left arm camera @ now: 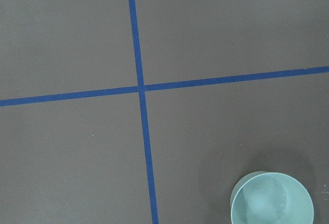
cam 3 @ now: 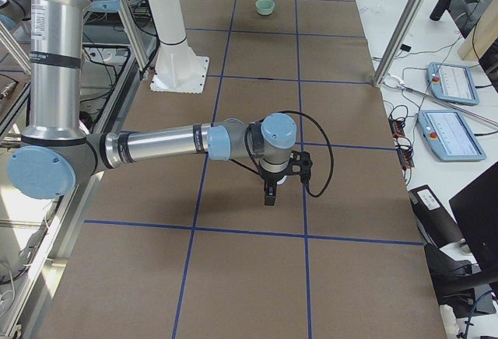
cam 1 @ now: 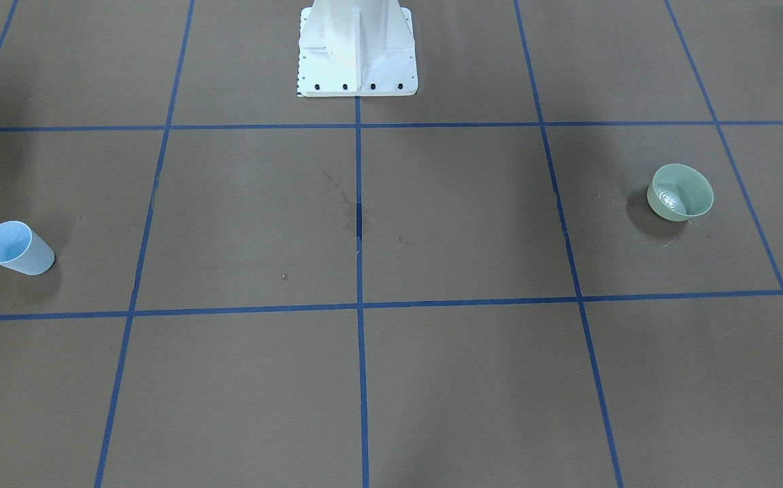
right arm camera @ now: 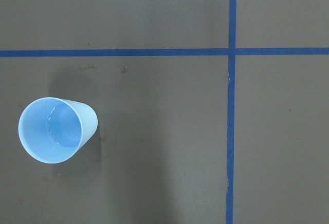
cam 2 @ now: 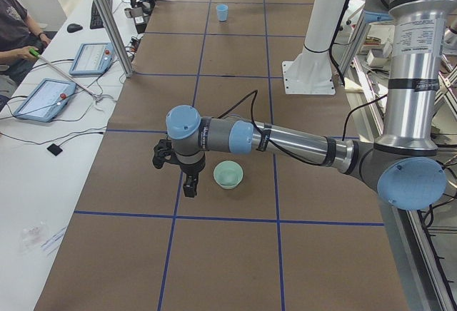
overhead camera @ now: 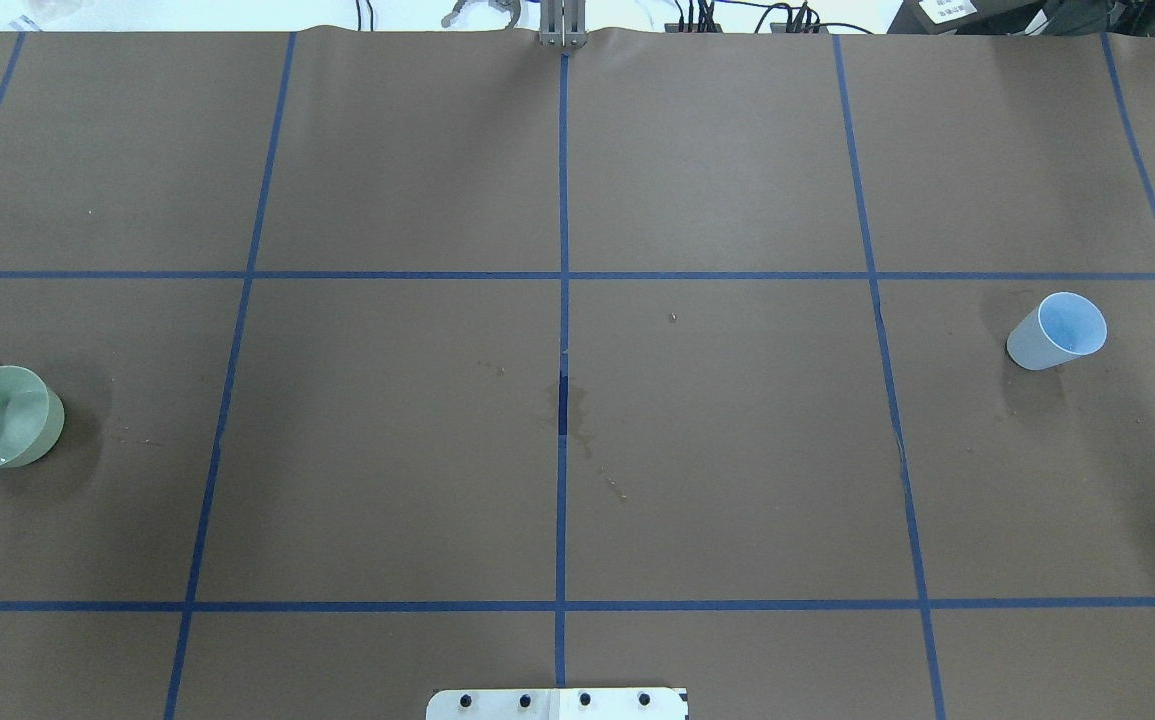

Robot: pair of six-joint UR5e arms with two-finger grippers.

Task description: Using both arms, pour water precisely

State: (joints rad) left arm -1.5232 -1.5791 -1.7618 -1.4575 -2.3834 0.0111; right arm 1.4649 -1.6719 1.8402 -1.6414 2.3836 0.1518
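We find the water point(cam 1: 669, 198) glinting inside the green bowl point(cam 1: 696, 190), beside the left gripper point(cam 2: 175, 170). The right gripper point(cam 3: 285, 180) hangs near the blue cup point(right arm camera: 50, 130). Both grippers are open. An off-centre grasp could tip these light vessels, spilling water.

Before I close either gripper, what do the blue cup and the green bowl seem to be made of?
Blue cup: likely thin plastic, smooth and matte; its wall looks slightly translucent, paler where light passes through. Green bowl: probably plastic too, though melamine or ceramic is possible; smooth, faint sheen, thin even rim.
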